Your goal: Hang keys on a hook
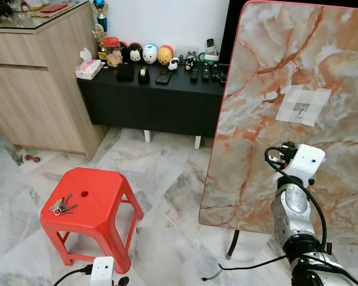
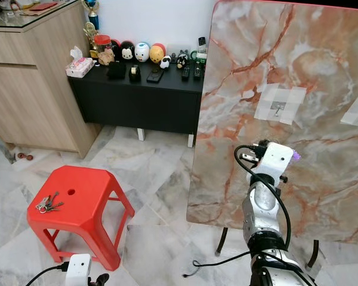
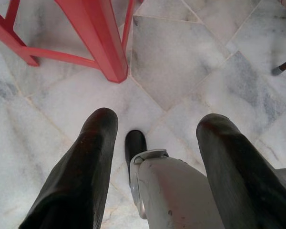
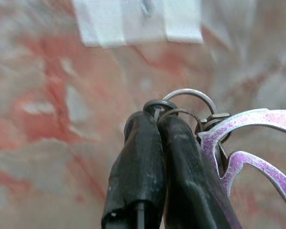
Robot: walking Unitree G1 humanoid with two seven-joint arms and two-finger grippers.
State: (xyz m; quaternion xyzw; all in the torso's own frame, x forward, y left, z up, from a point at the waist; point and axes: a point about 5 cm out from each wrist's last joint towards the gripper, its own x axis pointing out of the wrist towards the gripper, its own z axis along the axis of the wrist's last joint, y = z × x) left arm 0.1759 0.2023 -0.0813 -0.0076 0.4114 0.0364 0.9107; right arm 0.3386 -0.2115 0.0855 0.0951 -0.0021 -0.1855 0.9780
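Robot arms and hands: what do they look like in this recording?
Right arm: silver segmented metal, white boxy wrist module, looping black cable. Right hand: two long black, slightly scuffed fingers. Left hand: two broad black fingers; white wrist module with black cable.

My right wrist camera housing is covering my right gripper [image 4: 155, 125] in both eye views, and my two closed fingers are hiding most of the key ring [image 4: 188, 102] I am pinching. The purple tag [image 4: 250, 152] is running off the picture's edge. The hook [image 1: 300, 109] on the white tape patch is showing too small and blurred to make out its shape.
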